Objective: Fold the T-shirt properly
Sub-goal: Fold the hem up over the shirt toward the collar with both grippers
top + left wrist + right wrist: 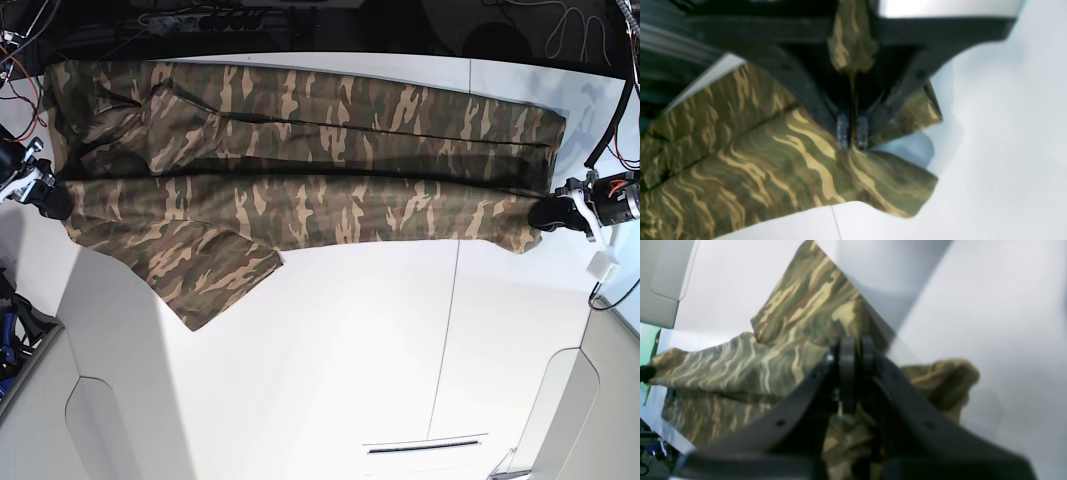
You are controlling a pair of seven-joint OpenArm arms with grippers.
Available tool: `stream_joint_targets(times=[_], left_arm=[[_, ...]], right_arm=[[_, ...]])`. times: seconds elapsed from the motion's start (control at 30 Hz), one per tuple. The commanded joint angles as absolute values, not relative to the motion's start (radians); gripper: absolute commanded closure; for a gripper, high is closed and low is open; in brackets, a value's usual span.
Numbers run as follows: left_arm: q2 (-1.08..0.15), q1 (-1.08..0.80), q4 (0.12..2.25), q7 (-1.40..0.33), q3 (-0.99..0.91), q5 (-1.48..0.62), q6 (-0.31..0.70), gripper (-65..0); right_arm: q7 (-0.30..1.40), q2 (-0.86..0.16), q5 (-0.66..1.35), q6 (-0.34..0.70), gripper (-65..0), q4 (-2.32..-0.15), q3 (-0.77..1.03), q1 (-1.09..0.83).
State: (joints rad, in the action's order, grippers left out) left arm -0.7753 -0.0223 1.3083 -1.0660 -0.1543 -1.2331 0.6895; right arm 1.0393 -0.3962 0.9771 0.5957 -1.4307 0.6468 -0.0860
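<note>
Right gripper (52,200): at the left edge of the base view, on the shirt's left end. In the right wrist view its jaws (853,356) stand nearly together with cloth bunched between and below them, so it is pinching the fabric.
Shirt (300,170): a camouflage T-shirt stretched as a long band across the far part of the table, from one gripper to the other. It lies folded lengthwise, with a dark crease running along its middle.
Sleeve (210,275): one short sleeve sticks out from the band's near edge, toward the left, lying flat on the table.
Shirt's left end: in the right wrist view the cloth (740,366) lies in rumpled layers, with a flap raised behind the jaws.
Table (350,360): white, with a thin seam running down it right of centre; the near half is bare surface.
Shirt's right end: in the left wrist view the cloth (773,160) lies in two folded layers, its corner drooping just past the fingertips.
Left gripper (555,214): at the right edge of the base view, on the shirt's right end. Its fingertips (842,131) are pressed close, clamping a ridge of fabric that rises between the jaws.
</note>
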Motion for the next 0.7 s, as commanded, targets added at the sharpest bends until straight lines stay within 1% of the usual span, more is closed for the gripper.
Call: stream_joint_targets(times=[0.0, 0.1, 0.3, 0.37, 0.4, 0.43, 0.47, 0.5, 0.67], left_arm=[[-0.801, -0.015, 1.323, -1.058, -0.165, -1.269, 0.698, 0.0], [-0.801, -0.035, 1.323, -1.059, -0.165, -1.282, 0.698, 0.0], [-0.797, -0.062, 1.323, -1.058, -0.165, -1.283, 0.698, 0.0], [-0.795, -0.062, 1.323, -1.059, -0.165, -1.282, 0.698, 0.0], [-0.795, -0.062, 1.323, -1.059, -0.165, -1.282, 0.698, 0.0], [-0.795, -0.062, 1.323, -1.059, -0.165, -1.282, 0.698, 0.0], [-0.795, -0.062, 1.323, -1.059, -0.165, -1.282, 0.698, 0.0], [-0.795, -0.062, 1.323, -1.059, -0.165, -1.282, 0.698, 0.0], [-0.795, -0.062, 1.323, -1.059, -0.165, -1.282, 0.698, 0.0]], right_arm=[[1.034, -0.414, 1.003, 0.603, 0.0, -1.449, 0.654, -0.083], [1.036, -0.411, 0.991, 0.602, 0.0, -1.449, 0.654, -0.104], [1.028, -0.403, 0.901, 0.598, 0.0, -1.449, 0.654, -0.114], [1.009, -0.401, 0.889, 0.598, -19.3, -1.449, 0.654, -0.114], [0.997, -0.401, 0.885, 0.598, -27.9, -1.449, 0.654, -0.114], [0.982, -0.402, 0.886, 0.598, -34.5, -1.449, 0.654, -0.114], [0.966, -0.402, 0.886, 0.598, -37.9, -1.449, 0.654, -0.113], [0.949, -0.402, 0.886, 0.598, -38.6, -1.449, 0.654, -0.112], [0.852, -0.402, 0.874, 0.598, -38.6, -1.449, 0.654, -0.081]])
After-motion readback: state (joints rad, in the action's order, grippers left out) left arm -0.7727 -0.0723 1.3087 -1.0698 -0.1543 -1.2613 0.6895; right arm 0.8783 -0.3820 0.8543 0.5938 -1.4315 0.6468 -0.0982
